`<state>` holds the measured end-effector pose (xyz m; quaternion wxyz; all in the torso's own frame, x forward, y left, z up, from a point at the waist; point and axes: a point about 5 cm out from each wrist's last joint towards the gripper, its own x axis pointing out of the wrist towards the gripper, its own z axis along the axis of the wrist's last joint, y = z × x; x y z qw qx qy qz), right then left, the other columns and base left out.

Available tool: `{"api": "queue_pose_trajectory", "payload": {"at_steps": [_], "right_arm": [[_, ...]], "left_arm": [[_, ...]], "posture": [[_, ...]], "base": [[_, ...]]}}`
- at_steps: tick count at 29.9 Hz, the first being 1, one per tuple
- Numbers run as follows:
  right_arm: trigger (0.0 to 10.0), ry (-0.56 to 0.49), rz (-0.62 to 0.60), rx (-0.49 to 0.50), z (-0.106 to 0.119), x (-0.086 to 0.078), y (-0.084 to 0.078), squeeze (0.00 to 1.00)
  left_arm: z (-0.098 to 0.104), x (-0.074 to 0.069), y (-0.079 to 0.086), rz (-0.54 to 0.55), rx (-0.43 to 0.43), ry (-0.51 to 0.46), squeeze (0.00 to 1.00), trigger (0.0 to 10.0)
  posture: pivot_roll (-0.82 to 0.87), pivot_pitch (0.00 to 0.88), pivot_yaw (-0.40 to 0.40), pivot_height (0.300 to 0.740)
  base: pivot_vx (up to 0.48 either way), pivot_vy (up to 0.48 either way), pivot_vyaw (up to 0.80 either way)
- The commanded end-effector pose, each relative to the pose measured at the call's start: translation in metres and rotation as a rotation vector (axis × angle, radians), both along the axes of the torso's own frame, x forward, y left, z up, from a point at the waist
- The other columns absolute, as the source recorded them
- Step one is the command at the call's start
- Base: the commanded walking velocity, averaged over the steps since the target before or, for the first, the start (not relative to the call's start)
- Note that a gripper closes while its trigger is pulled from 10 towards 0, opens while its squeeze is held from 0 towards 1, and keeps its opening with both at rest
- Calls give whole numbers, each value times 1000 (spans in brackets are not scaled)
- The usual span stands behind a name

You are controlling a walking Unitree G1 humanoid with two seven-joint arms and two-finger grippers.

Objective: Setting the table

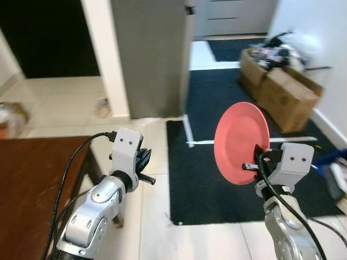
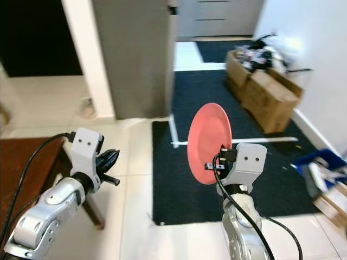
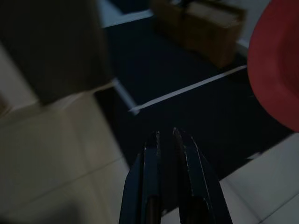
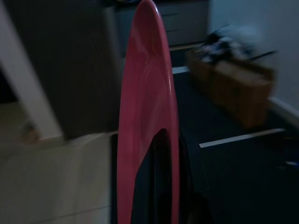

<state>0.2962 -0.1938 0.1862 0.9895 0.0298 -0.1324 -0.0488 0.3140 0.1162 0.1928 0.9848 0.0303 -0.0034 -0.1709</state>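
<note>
At the far left, the corner of a dark brown wooden bench (image 1: 32,179) juts into the head views, with pale tiled floor (image 1: 152,216) beyond its edge. Just right of that corner the left claw (image 1: 145,162) hangs in the air over the tiles, its two long black fingers (image 3: 154,163) slightly apart and holding nothing; the left wrist view shows them with a narrow gap between them above the tile-and-rug boundary. Behind it stands a tall grey cabinet (image 1: 149,54) beside a white door frame (image 1: 105,54) that opens onto a dark room.

Further right, a dark navy rug (image 1: 217,179) crossed by strips of white tape (image 1: 200,142) covers the floor. Over this rug the right claw (image 1: 259,158) is clenched on the lower rim of a round salmon-pink plate (image 1: 241,135), which is held upright on edge in the air, well apart from the bench. The right wrist view looks along the plate's rim, with a black finger (image 4: 159,177) lying against it.

At the far right, open brown cardboard boxes (image 1: 284,89) filled with clutter sit against a white wall (image 1: 320,49), and a blue object (image 1: 333,160) lies near the edge of the rug.
</note>
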Motion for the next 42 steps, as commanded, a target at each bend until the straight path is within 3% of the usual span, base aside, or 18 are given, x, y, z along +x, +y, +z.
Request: {"api": "queue_pose_trajectory", "payload": {"at_steps": [1,42], "right_arm": [[10000,4,-8,1,-2,-1,-2,0],[10000,5,1,-8,-1,1,-1,0]], "left_arm": [[-5,1,3,11,9,15,0,10000],[-10,2,4,14,11,26,0,10000]], "posture": [[18,134,102,740],[14,124,101,740]], "base": [[0,0,-781],[0,0,-785]]}}
